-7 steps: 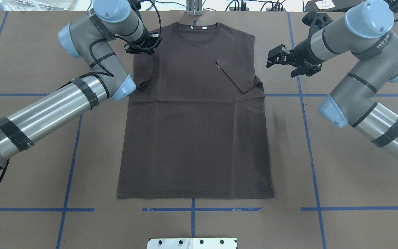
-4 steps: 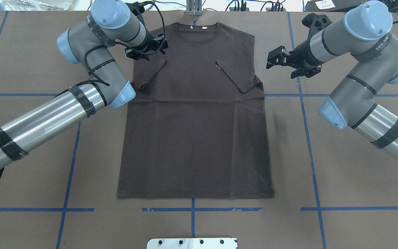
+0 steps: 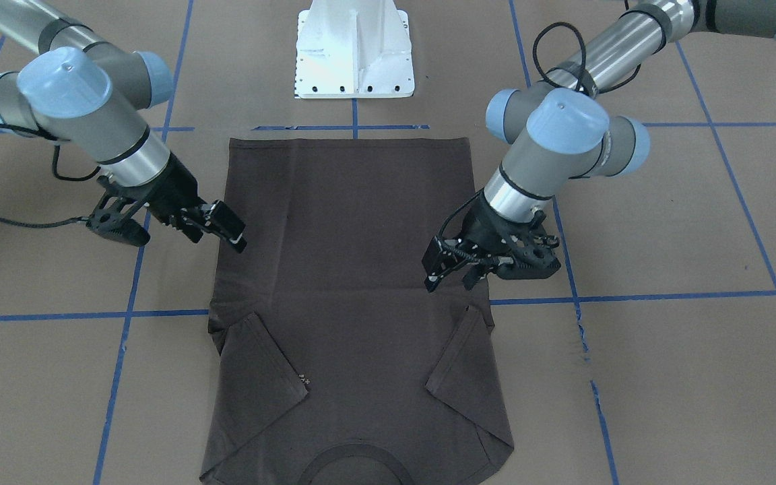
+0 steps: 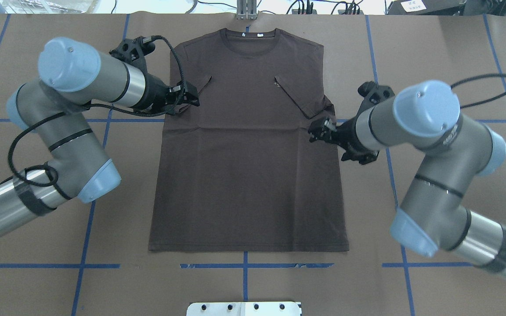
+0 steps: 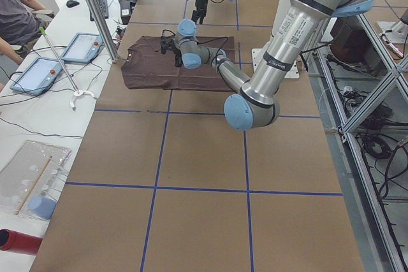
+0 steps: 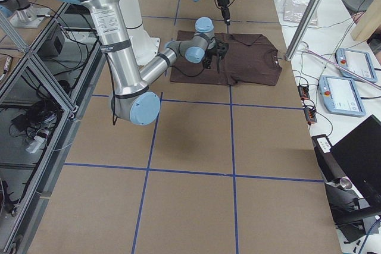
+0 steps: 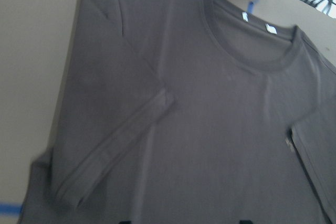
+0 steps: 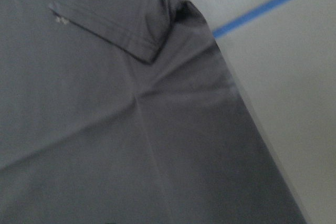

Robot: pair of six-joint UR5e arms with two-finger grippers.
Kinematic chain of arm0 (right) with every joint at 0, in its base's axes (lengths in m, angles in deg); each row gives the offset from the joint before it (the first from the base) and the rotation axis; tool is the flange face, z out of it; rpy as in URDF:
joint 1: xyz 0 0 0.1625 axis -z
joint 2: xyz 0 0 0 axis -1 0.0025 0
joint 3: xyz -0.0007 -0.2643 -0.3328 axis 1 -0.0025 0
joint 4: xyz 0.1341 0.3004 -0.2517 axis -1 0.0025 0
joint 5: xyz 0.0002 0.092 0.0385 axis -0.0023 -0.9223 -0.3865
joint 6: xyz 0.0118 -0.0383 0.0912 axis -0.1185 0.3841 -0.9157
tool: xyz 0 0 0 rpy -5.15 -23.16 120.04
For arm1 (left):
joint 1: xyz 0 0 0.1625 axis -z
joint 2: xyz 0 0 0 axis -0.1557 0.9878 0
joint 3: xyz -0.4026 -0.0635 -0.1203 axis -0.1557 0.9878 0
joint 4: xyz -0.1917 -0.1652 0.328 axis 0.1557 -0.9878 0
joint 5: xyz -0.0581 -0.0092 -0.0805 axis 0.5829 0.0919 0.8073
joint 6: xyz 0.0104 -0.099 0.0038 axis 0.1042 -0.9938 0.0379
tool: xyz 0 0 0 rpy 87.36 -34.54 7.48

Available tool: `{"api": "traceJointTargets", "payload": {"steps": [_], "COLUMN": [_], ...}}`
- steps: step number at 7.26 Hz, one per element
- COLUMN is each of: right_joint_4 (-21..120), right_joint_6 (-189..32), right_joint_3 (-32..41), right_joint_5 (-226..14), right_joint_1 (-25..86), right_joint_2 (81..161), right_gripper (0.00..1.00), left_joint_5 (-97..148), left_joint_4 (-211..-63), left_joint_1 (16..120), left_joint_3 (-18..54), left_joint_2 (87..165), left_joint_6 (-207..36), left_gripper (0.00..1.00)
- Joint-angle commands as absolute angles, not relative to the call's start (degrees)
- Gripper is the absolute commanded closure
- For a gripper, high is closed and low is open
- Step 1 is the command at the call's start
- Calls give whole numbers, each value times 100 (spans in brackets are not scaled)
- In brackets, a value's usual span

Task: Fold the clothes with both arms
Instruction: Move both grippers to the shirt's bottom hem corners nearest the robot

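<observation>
T-shirt flat on the worktop, collar at 12 o'clock. Your left claw has released the left sleeve — now folded inward — and hovers at the 10 o'clock edge, spread apart. The right claw, likewise apart and empty, has swung in to the 3 o'clock edge. Sleeves done; a body fold probably comes next.

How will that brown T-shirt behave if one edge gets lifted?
Probably floppy: the T-shirt lies flat with soft creases, so it would likely drape and sag. The folded-in sleeves may well flop open when lifted.
</observation>
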State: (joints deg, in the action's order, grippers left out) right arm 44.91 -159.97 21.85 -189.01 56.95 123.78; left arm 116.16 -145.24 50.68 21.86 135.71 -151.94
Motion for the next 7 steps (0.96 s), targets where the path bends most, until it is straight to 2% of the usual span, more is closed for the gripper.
{"api": "traceJointTargets", "payload": {"steps": [1,2,3,7], "right_joint_4": [5036,5062,5263,5309], "right_joint_6": [-17398,-17857,-17931,-18556], "right_joint_3": [3309,3338,3347,3005], "right_joint_5": [-17146,-16564,-16454,-16426], "right_joint_1": [7388,8004,8132,8273], "right_joint_2": [13176,13441,13530,13576], "right_gripper": [9,17,19,20], "left_joint_5": [11592,11583,11548,11539], "left_joint_4": [-14058,-14047,-14047,-14047], "left_joint_1": [4686,4666,4649,4605], "left_joint_3": [3145,3165,3200,3201], "left_joint_2": [12958,12904,12877,12868], "left_joint_6": [-15329,-15329,-15390,-15566], "left_gripper": [1,1,1,1]}}
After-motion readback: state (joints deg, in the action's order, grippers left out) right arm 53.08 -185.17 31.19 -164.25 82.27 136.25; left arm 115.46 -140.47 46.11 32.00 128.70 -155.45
